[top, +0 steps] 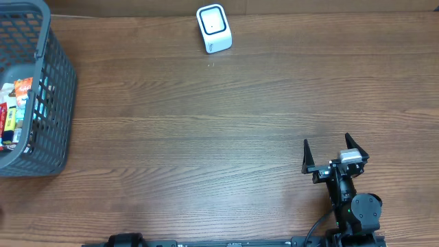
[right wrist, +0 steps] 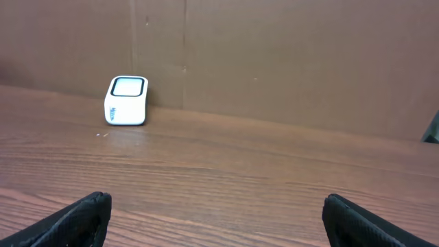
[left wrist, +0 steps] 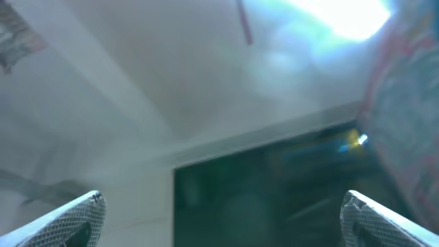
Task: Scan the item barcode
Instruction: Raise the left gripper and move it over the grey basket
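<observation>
Wooden table [top: 206, 137], overhead. Scanner [top: 214, 29] stands at the far edge, its window tilted toward the arms, presumably to receive a barcode. Items [top: 15, 103] lie in the basket [top: 48, 62] at left, partly cut off. Right gripper [top: 326, 140] rests spread and empty; left gripper [left wrist: 223, 216] is likewise spread, its view too blurred to read.

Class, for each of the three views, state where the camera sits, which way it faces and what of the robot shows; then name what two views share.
Overhead: above the table, facing straight down; basket, scanner, right tool and its arm show.
Left wrist: behind the left tool, open at the bottom corners; beyond is blur, direction unclear.
Right wrist: behind the right tool, low over the table, facing the scanner and brown wall; the open tool shows.
Shared: overhead and right wrist both show the scanner.
</observation>
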